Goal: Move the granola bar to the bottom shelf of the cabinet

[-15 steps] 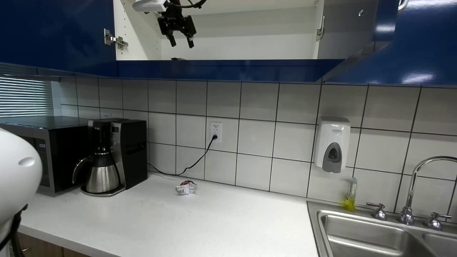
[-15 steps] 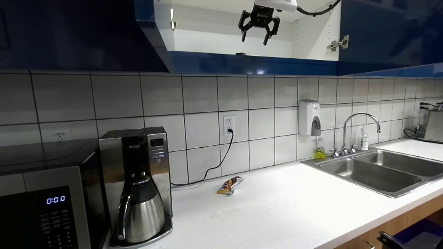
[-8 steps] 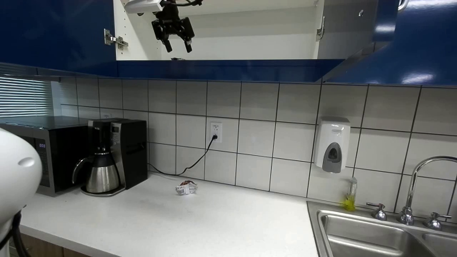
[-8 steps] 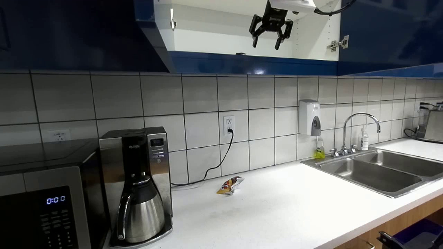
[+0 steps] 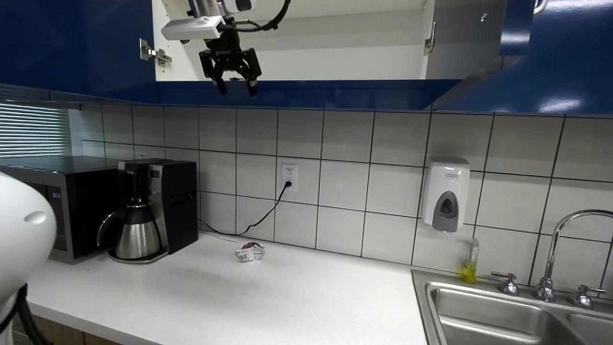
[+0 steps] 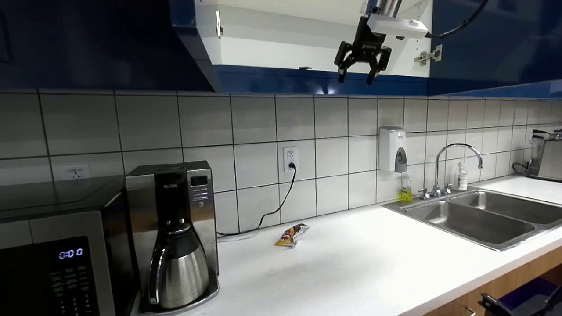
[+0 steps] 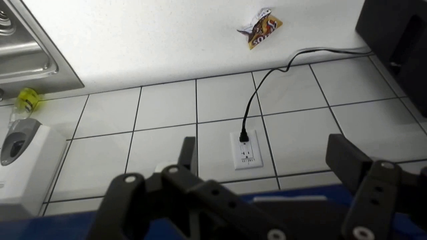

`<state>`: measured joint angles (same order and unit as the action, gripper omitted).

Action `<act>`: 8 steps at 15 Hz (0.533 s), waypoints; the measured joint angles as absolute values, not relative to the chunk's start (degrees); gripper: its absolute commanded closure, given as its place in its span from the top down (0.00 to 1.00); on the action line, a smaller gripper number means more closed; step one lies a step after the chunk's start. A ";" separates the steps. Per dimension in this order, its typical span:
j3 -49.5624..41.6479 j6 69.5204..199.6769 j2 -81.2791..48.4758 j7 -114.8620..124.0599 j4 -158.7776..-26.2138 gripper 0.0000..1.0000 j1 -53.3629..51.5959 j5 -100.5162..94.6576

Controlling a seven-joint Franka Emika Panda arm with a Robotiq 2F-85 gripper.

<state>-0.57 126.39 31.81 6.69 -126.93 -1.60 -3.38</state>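
The cabinet [image 5: 335,93] stands open, with a blue front edge and white interior; it also shows in an exterior view [image 6: 263,80]. The bottom shelf's top surface is hidden behind that blue edge. A thin dark sliver, seemingly the granola bar [image 5: 236,78], shows just above the edge; it also shows in an exterior view [image 6: 305,68]. The rest of it is hidden. My gripper [image 5: 237,90] is open and empty, pointing down in front of the cabinet. Its tips overlap the blue edge in both exterior views [image 6: 355,80]. In the wrist view my fingers [image 7: 262,150] are wide apart.
A crumpled colourful wrapper [image 5: 250,252] lies on the white counter [image 5: 306,297]. A coffee maker [image 6: 175,237] and black microwave [image 6: 52,254] stand on the counter. A soap dispenser [image 5: 446,194] hangs above the sink [image 5: 498,311]. Open blue doors [image 5: 76,48] flank the opening.
My gripper has moved down, its tips dropping from inside the opening's outline to the blue edge's level. It has also shifted sideways. Its fingers stay open; the dark sliver has not moved.
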 measured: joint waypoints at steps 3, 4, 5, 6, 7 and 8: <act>-1.48 127.58 34.51 4.68 -133.60 1.00 -1.60 -2.39; -1.65 127.82 35.30 4.30 -135.88 1.00 -1.60 -2.26; -1.73 128.05 35.97 4.15 -138.04 1.00 -1.60 -2.26; -1.75 128.17 36.50 4.06 -140.06 1.00 -1.60 -2.26; -1.75 128.24 36.92 3.91 -141.87 1.00 -1.60 -2.26; -1.75 128.31 37.24 3.79 -143.70 1.00 -1.60 -2.26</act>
<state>-1.75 128.31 37.24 3.79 -143.70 -1.60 -2.26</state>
